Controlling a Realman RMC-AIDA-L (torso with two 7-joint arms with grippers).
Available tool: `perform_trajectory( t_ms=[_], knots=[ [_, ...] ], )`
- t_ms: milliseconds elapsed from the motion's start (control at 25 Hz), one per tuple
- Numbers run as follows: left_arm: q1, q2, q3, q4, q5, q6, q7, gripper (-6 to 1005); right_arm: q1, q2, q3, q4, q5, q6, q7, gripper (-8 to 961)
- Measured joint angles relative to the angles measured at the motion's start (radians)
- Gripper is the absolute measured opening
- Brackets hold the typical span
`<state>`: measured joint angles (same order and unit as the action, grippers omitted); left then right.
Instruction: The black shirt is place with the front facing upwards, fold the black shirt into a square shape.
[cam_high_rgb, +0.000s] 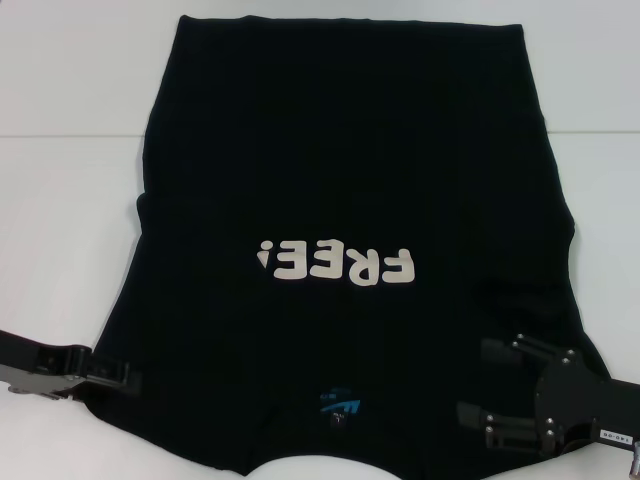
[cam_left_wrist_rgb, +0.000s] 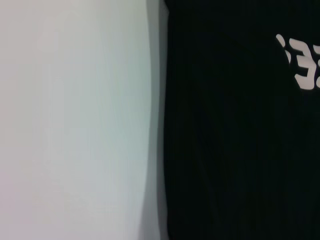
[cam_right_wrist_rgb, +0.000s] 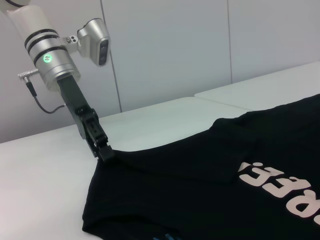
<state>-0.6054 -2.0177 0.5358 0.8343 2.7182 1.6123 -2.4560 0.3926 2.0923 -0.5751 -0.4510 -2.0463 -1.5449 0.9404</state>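
The black shirt (cam_high_rgb: 340, 150) lies flat on the white table (cam_high_rgb: 60, 200), front up, with its white "FREE!" letters (cam_high_rgb: 335, 263) and its blue neck label (cam_high_rgb: 338, 405) toward me. My left gripper (cam_high_rgb: 118, 374) is at the shirt's near left edge. In the right wrist view it (cam_right_wrist_rgb: 105, 152) is shut on that edge of the cloth (cam_right_wrist_rgb: 200, 185). My right gripper (cam_high_rgb: 478, 382) hovers open over the shirt's near right shoulder, fingers spread wide. The left wrist view shows only the shirt's edge (cam_left_wrist_rgb: 240, 150), some of the white letters and bare table.
White tabletop (cam_left_wrist_rgb: 75, 125) flanks the shirt on both sides, and a seam (cam_high_rgb: 70, 135) crosses it farther back. A pale panelled wall (cam_right_wrist_rgb: 200, 45) stands beyond the table on the left arm's side.
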Motion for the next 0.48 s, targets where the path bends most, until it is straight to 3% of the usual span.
perform_trajectory(
  t_ms=[320, 480],
  knots=[
    [0.002, -0.006, 0.018, 0.01, 0.004, -0.012, 0.004, 816, 0.0, -0.001, 0.0, -0.004, 0.0, -0.004, 0.003, 912],
    [0.003, -0.007, 0.031, 0.011, 0.005, -0.013, 0.005, 634, 0.0, -0.002, 0.0, -0.005, 0.0, -0.005, 0.004, 912]
  ],
)
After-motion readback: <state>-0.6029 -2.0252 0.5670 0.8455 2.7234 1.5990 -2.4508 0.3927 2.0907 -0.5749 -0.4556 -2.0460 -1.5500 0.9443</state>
